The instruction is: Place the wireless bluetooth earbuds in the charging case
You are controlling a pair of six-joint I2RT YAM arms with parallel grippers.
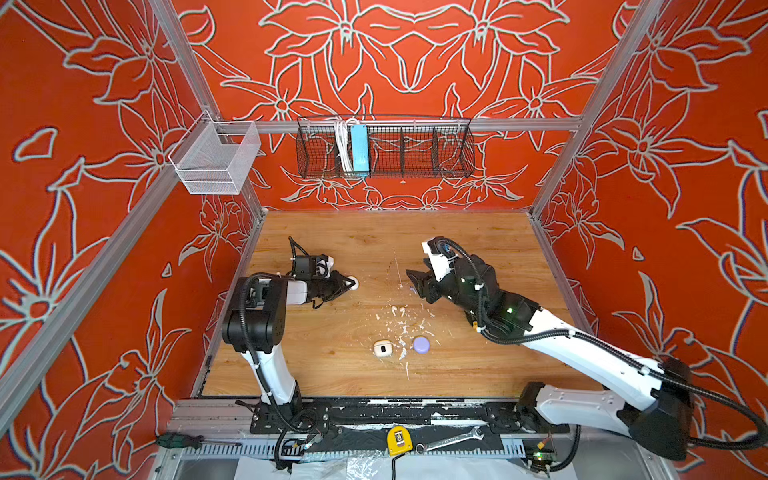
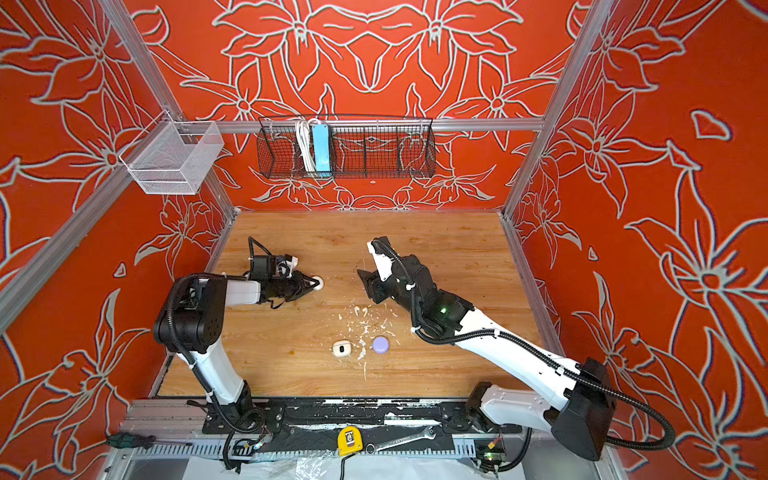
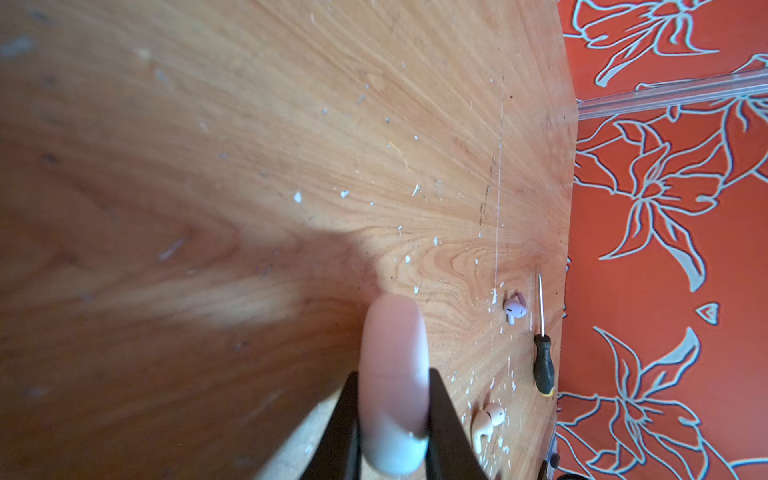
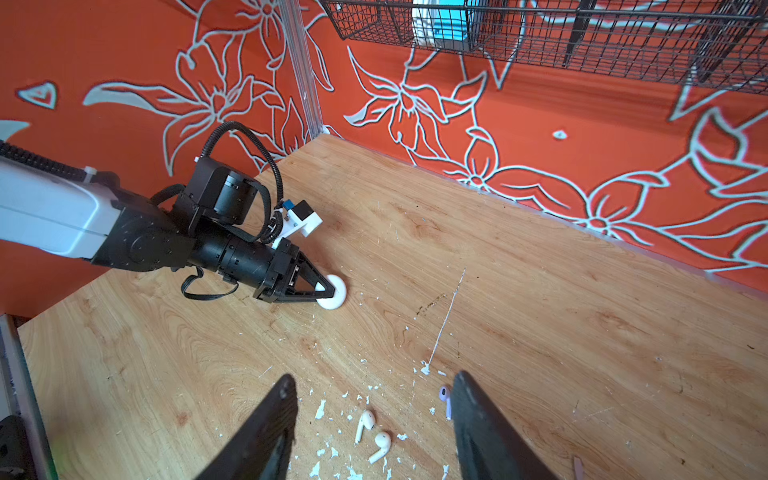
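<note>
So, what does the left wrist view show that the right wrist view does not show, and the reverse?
Only the left wrist view shows a screwdriver lying near the edge of the wooden table. Only the right wrist view shows the left arm from outside, the black wire basket by the back wall and the right gripper, its jaws open and empty. Both show the round white case clamped in the left gripper, the lavender earbud, the white earbuds and the table.
</note>
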